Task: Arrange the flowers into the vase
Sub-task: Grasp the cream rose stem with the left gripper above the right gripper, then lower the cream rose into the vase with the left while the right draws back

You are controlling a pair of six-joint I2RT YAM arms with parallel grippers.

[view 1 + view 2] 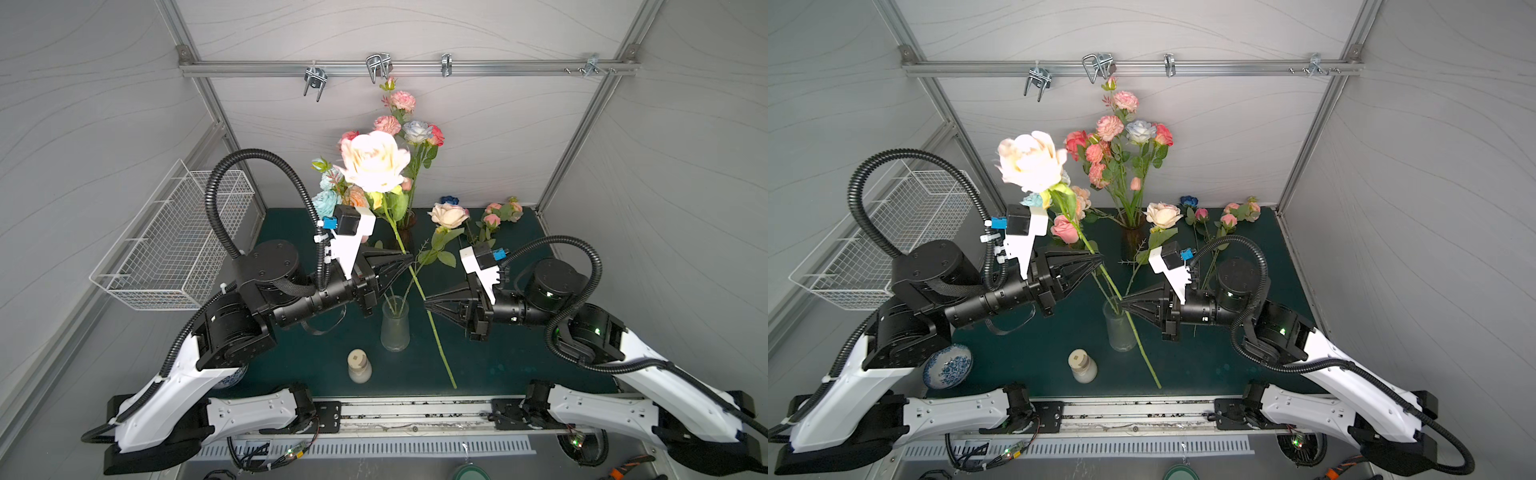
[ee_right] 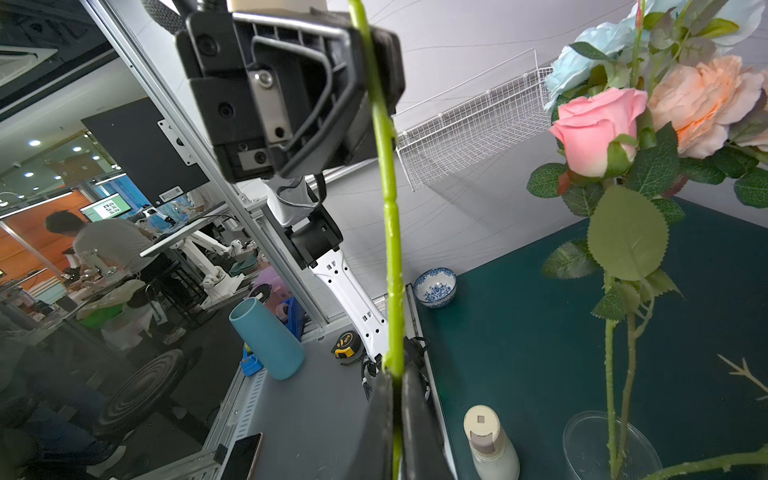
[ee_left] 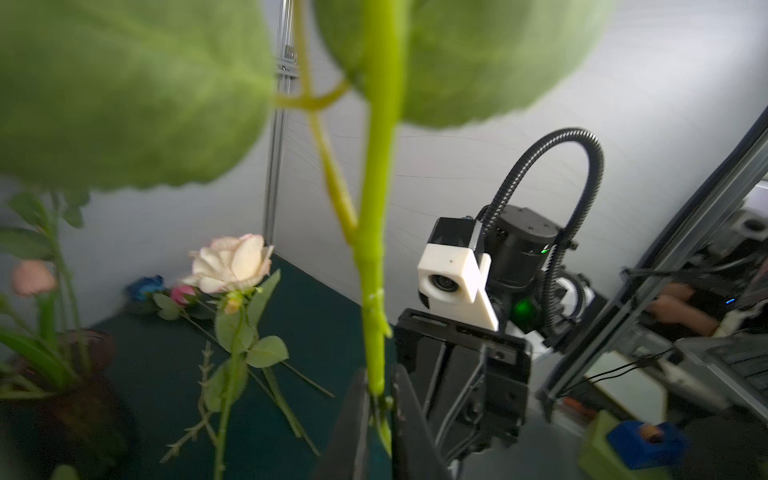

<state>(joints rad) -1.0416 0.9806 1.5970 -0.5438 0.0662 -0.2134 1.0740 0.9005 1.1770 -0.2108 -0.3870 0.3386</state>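
- Two grippers share one flower inside a grey-panelled cell (image 1: 457, 25). The left gripper (image 1: 409, 259) is pinched on the green stem (image 1: 432, 328) of a large cream rose (image 1: 374, 160), just under its leaves. The right gripper (image 1: 428, 302) is pinched on the same stem lower down.
- The bloom stands high above the left gripper. The stem slants down past the right gripper's tips, and its cut end points toward the robot's base over the dark green mat (image 1: 490, 365).
- A clear vase (image 1: 395, 328) stands on the mat just below and between the two sets of tips, with thin stems in it. The held stem runs past it, its end outside.
- Beyond both grippers, a dark vase (image 1: 1131, 245) holds tall pink and pale blue blooms (image 1: 1109, 126) against the back wall.
- Loose flowers (image 1: 500, 212) lie on the mat behind the right gripper, a deep blue one (image 1: 449, 200) among them.
- Nearer the base than the left gripper stand a cream bottle (image 1: 359, 365) and a blue-and-white bowl (image 1: 948, 365).
- A white wire basket (image 1: 174, 249) hangs on the side wall out past the left arm. An aluminium rail (image 1: 498, 66) with metal hooks (image 1: 378, 66) crosses the back wall overhead.
- The right wrist view shows a workshop outside the frame, with a seated person (image 2: 108, 245), a lit monitor (image 2: 110, 209) and a yellow tape measure (image 2: 345, 345).
- A white sticker (image 2: 171, 193) on a black panel there is too small to read.
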